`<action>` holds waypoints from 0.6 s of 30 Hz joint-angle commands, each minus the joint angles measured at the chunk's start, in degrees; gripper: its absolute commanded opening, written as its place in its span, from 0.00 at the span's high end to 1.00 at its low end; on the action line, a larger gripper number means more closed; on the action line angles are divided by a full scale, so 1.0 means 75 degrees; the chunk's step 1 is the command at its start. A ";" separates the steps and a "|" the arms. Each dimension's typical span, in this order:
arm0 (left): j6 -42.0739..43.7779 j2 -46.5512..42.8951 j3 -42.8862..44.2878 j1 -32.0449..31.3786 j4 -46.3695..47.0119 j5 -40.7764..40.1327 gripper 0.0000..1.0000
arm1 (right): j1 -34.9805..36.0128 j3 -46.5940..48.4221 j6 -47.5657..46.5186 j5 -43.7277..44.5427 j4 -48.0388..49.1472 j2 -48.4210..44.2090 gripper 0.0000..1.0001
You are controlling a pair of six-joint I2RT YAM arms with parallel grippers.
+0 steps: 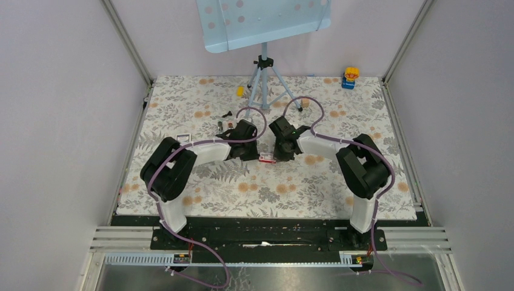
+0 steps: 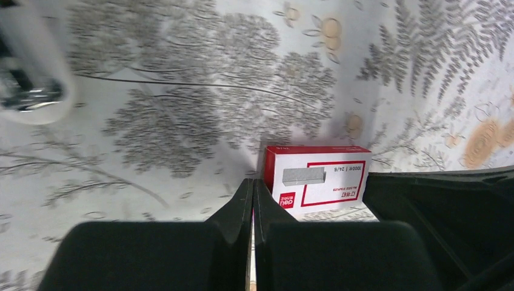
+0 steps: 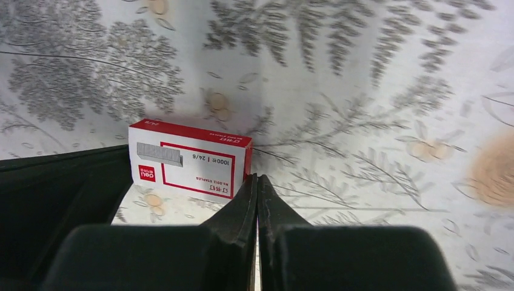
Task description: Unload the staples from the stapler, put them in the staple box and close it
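Both grippers hang low over the floral mat, either side of a flat red-and-white staple box (image 1: 265, 157). My left gripper (image 2: 253, 182) is shut with nothing between its fingers, its tips just left of the box (image 2: 318, 176). My right gripper (image 3: 257, 177) is also shut and empty, its tips at the box's (image 3: 189, 159) right corner. A small pinkish-brown thing, apparently the stapler (image 1: 230, 124), lies just behind the left wrist in the top view. Part of it seems to appear at the upper left of the left wrist view. The staples are too small to make out.
A tripod (image 1: 265, 85) holding a pale blue board stands at the back centre. Small dark bits (image 1: 226, 114), a white frame (image 1: 182, 137), a yellow piece (image 1: 240, 91) and a blue-yellow toy (image 1: 350, 77) lie on the mat. White walls enclose three sides.
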 commanded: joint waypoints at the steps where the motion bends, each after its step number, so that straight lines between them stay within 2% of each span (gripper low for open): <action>1: -0.0115 0.0435 0.0469 -0.0356 -0.0036 0.0488 1.00 | -0.0177 -0.0461 0.0035 0.0928 -0.0132 -0.0874 1.00; 5: -0.0127 0.0543 0.0755 -0.0498 -0.0224 0.0317 1.00 | -0.0523 -0.1027 -0.0122 0.1250 -0.0297 -0.1388 1.00; 8: -0.0147 0.0362 0.0815 -0.0427 -0.0646 -0.0421 1.00 | -0.0767 -0.1236 -0.0385 0.1580 -0.0501 -0.1718 1.00; 12: -0.0209 -0.0071 0.0617 0.0125 -0.0982 -0.0832 1.00 | -0.1088 -0.1238 -0.0786 0.1959 -0.0795 -0.2045 0.98; 14: -0.0114 -0.0336 0.0549 0.0492 -0.1171 -0.0873 1.00 | -0.1224 -0.1184 -0.1112 0.1930 -0.0751 -0.2262 0.93; 16: 0.0071 -0.0673 0.0543 0.0804 -0.1316 -0.0959 1.00 | -0.1388 -0.1037 -0.1642 0.1185 -0.0573 -0.2356 0.84; 18: 0.0326 -0.1040 0.0554 0.1065 -0.1396 -0.0966 0.98 | -0.1666 -0.0872 -0.2339 -0.0581 -0.0279 -0.2407 0.74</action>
